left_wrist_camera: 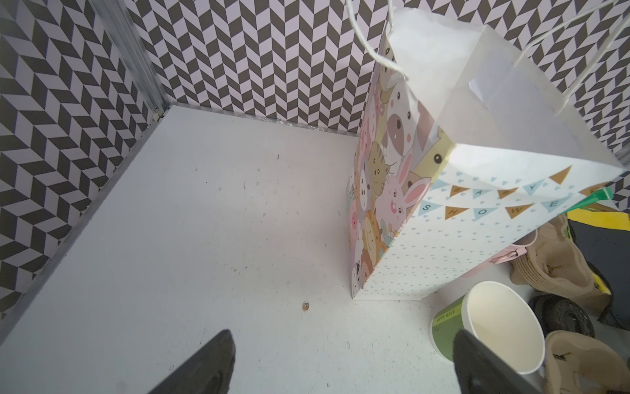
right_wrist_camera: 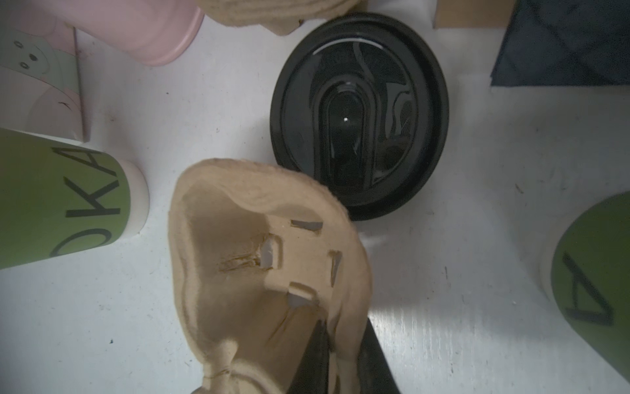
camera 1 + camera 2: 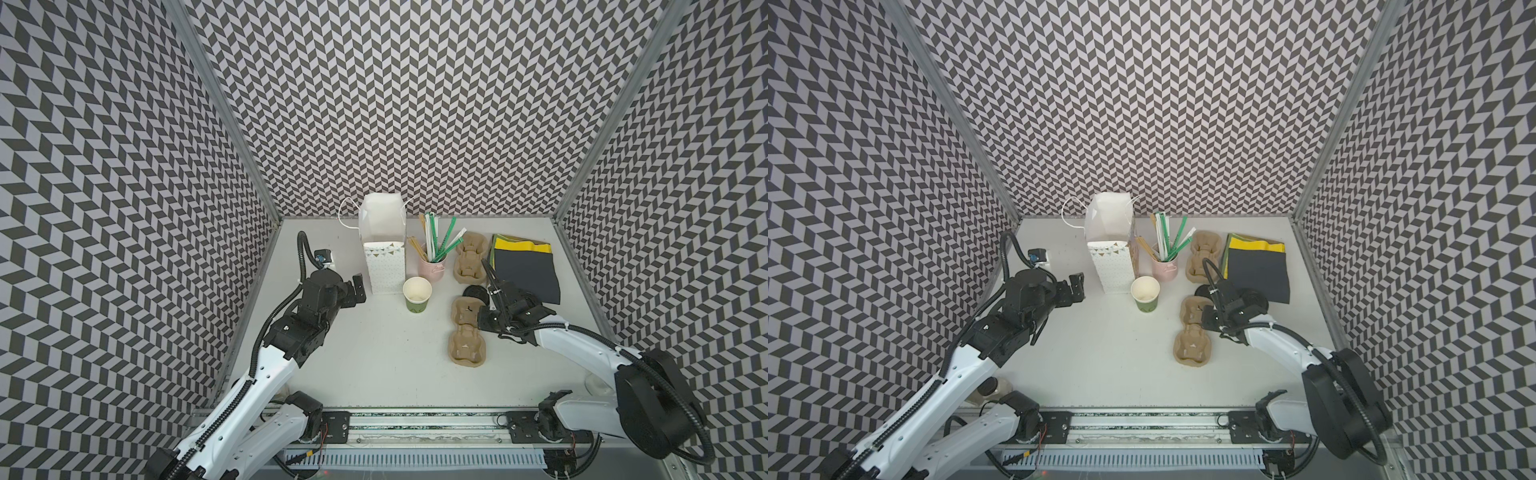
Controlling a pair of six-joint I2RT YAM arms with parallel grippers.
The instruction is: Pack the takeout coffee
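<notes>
A green paper cup (image 3: pixel 417 295) (image 3: pixel 1145 295) (image 1: pixel 504 327) (image 2: pixel 61 194) stands open, cream inside, in front of the gift bag. The black lid (image 3: pixel 473 293) (image 2: pixel 358 116) lies flat on the table to its right. A second green cup (image 2: pixel 593 290) shows only in the right wrist view; which one is the takeout coffee I cannot tell. My right gripper (image 3: pixel 483 316) (image 3: pixel 1205 318) (image 2: pixel 344 358) is shut on the rim of a brown pulp cup carrier (image 3: pixel 469 332) (image 2: pixel 259 259), whose far end overlaps the lid's edge. My left gripper (image 3: pixel 357 289) (image 3: pixel 1077 286) (image 1: pixel 341 337) hangs open left of the bag.
The patterned paper gift bag (image 3: pixel 384 257) (image 1: pixel 477 170) stands open at the back. To its right are a pink cup of straws (image 3: pixel 432 266), a stack of pulp carriers (image 3: pixel 471 257) and folded dark and yellow napkins (image 3: pixel 525 266). Patterned walls close three sides.
</notes>
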